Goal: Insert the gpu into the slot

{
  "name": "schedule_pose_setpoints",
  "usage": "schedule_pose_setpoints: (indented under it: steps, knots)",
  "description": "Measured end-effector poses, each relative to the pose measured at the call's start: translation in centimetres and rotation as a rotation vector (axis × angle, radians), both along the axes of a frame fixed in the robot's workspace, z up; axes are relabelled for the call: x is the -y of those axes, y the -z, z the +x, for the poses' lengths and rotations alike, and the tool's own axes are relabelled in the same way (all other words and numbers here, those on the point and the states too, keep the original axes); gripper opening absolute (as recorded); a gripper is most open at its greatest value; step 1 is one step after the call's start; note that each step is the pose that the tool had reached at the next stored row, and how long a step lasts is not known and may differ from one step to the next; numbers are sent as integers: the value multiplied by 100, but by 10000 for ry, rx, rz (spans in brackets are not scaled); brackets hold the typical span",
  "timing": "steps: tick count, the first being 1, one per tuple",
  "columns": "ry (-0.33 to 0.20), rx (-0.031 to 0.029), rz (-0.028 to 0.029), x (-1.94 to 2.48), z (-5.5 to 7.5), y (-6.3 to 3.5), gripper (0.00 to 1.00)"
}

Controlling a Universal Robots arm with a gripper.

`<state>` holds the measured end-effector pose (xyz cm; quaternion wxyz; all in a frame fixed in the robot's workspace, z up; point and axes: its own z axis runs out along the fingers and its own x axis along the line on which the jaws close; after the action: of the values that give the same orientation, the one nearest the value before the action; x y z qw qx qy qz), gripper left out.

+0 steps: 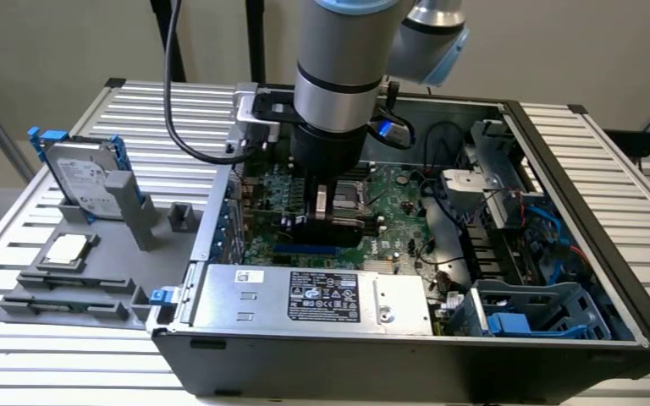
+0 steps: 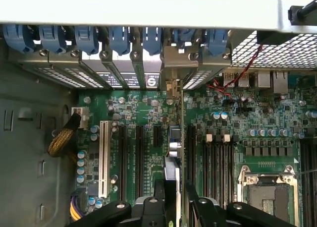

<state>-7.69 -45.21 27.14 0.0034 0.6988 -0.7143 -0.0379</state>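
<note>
One thin gpu, probably light, stiff, fragile; gripper jaws pinch its top edge, slot at 7 o'clock.

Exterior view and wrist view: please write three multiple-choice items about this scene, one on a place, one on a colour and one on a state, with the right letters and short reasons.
1. Where is the hard drive relative to the computer case?
A. Outside it, in a grey holder
B. Inside it
C. On top of it

2. What colour is the slot?
A. Red
B. Blue
C. Yellow

3. What is the state of the pincer?
A. Open, empty
B. Shut, empty
C. Shut on the gpu

Answers:
1 A: it stands upright at the exterior view's left, apart from the case.
2 B: the strip under the pincer shows blue.
3 C: its fingers clamp the thin black card from both sides.
</note>
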Motion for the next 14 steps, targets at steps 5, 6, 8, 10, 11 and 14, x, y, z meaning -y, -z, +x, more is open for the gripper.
schedule_pose_setpoints:
  steps: [5,6,8,10,11,14]
  knots:
    - [-54,0,1,-6,0,6,26]
    - [-69,0,1,-9,0,6,26]
    - [-88,-2,-2,-10,0,7,26]
    - [-101,-2,-5,-11,0,12,26]
    - [-109,-2,-6,-11,0,17,26]
    - [-126,-12,-13,-11,0,30,26]
